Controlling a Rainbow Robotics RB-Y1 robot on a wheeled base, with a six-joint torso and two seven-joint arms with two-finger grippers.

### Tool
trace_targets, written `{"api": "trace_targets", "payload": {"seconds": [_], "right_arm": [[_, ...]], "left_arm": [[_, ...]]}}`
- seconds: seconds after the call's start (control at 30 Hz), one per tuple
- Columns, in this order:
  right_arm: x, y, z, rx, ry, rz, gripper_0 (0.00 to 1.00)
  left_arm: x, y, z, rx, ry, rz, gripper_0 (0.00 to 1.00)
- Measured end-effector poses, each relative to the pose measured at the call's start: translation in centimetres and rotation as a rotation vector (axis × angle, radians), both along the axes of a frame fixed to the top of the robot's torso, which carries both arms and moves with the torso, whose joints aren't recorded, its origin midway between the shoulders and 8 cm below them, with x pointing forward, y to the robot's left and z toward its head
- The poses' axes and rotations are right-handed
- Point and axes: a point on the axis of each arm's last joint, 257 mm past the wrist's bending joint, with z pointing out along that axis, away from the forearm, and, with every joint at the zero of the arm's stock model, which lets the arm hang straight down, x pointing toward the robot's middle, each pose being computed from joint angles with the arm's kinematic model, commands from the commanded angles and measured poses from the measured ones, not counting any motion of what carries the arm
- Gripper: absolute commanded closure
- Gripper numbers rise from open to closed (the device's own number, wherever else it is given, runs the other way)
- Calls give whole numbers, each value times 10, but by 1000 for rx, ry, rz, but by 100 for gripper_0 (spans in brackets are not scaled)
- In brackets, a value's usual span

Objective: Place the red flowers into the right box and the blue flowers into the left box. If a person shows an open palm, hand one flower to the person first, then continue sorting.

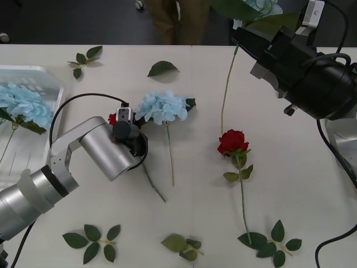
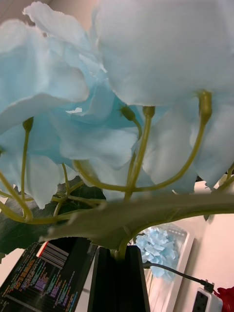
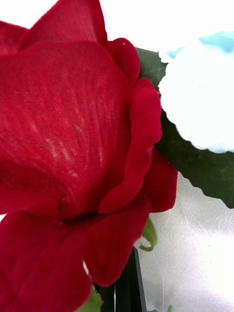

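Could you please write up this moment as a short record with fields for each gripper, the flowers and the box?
right gripper: raised at the table's far right, shut on a blue flower by its stem
left gripper: low over the table centre, closed on a red rose
flowers loose on table: one blue flower, one red rose
left box: holds one blue flower
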Motion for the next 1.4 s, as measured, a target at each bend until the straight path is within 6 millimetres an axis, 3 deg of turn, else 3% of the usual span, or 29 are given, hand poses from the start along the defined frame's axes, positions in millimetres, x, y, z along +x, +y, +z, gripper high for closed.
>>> {"api": "trace_targets", "payload": {"seconds": [0.17, 0.33, 0.5, 0.63, 0.9, 1.03, 1.2, 1.3, 1.4], "right_arm": [[0, 0, 0, -13, -21, -9, 100], [1, -1, 0, -12, -21, -12, 100], [1, -1, -1, -14, -19, -13, 100], [1, -2, -1, -14, -18, -13, 100], [1, -2, -1, -13, -18, -14, 100], [2, -3, -1, -13, -21, -19, 100], [6, -7, -3, -65, -73, -58, 100], [10, -19, -9, -169, -118, -100, 100], [8, -34, -3, -259, -178, -143, 100]], "left_arm": [[-4, 3, 3, -38, 45, 4, 100], [-28, 36, 11, -2, 133, 7, 100], [-63, 78, 40, 20, 234, -5, 100], [-78, 104, 73, 33, 272, 8, 100], [-82, 72, 161, -159, 226, -32, 100], [-76, 59, 189, -245, 190, -47, 100], [-73, 55, 202, -269, 162, -60, 100], [-73, 54, 201, -260, 160, -73, 100], [-73, 55, 201, -252, 158, -84, 100]]}}
